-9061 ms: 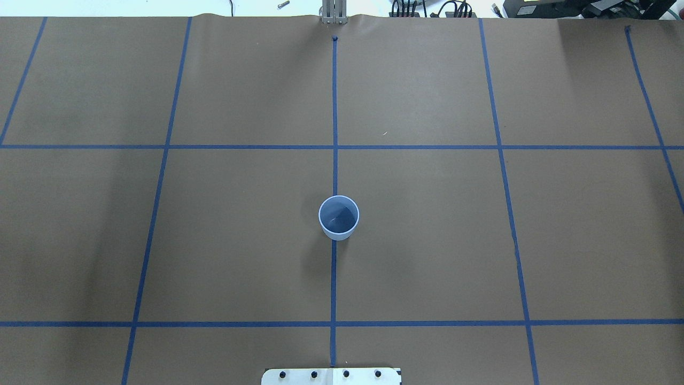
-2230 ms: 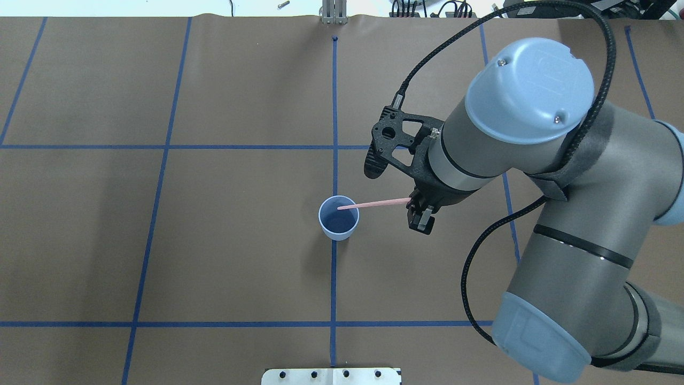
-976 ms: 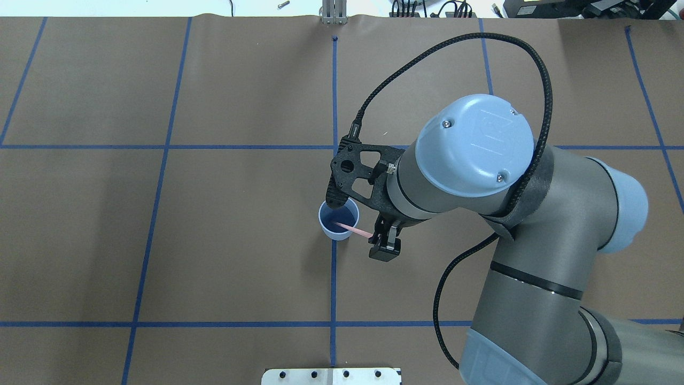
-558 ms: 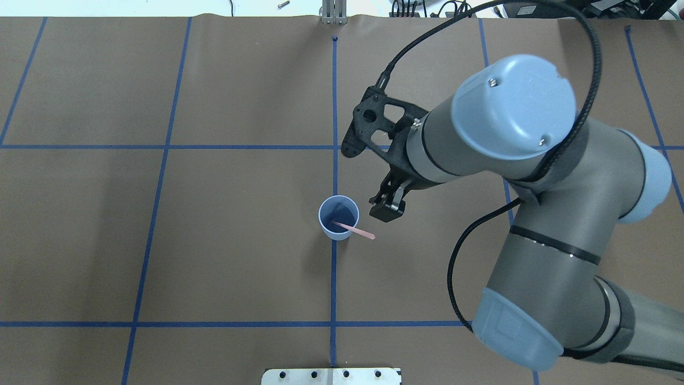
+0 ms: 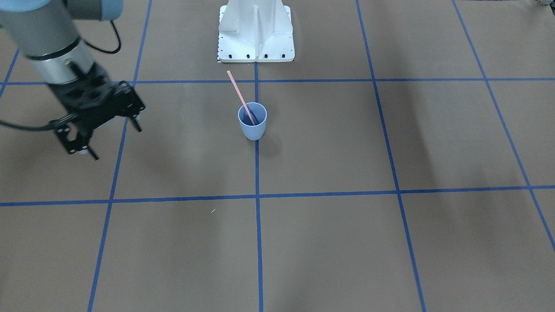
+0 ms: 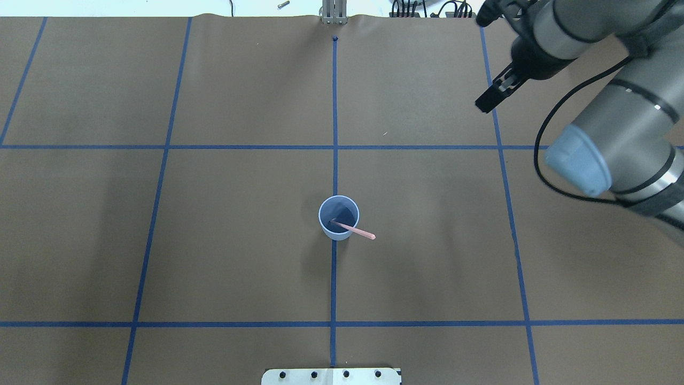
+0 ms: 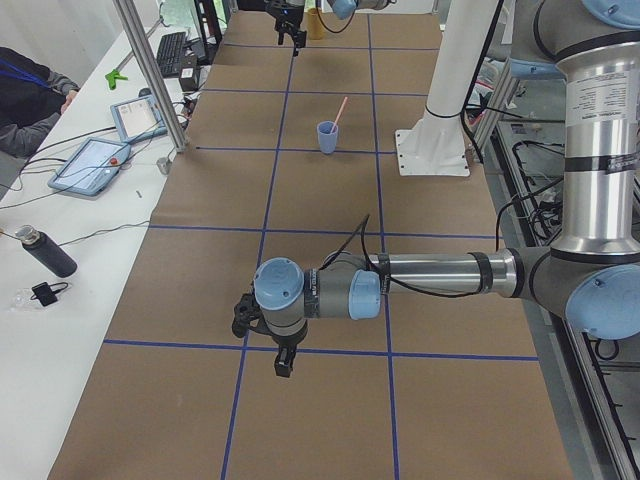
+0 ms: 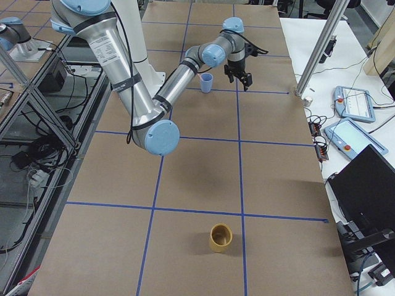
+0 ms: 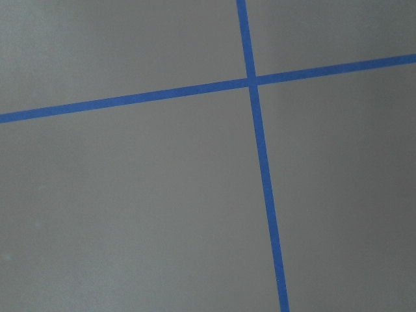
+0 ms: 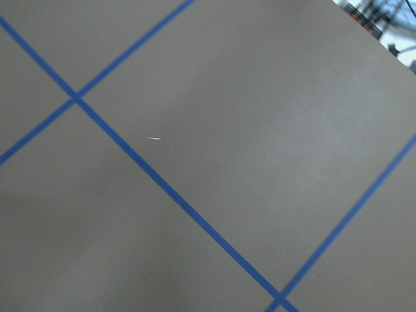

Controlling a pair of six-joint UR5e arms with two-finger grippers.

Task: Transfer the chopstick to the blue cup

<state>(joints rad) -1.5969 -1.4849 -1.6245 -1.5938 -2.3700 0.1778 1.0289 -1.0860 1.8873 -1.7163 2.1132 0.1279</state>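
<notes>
Chopstick [image 6: 355, 230] leaned in blue cup [image 6: 337, 235], mid-frame; transfer judged complete. Right gripper [image 6: 485, 103], upper right, hung empty, jaws apart. Next move called only for parking.

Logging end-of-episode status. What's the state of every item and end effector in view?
Salmon-pink thin chopstick: lower end inside the cup, leaning on the rim, not held by either end effector.
Pale blue plastic cup: upright, holding the chopstick.
Right end effector: open, empty, well clear of the cup.
Left end effector: far from the cup; can't tell if it is open or shut.
Mustard-yellow cup: upright, standing alone.
</notes>
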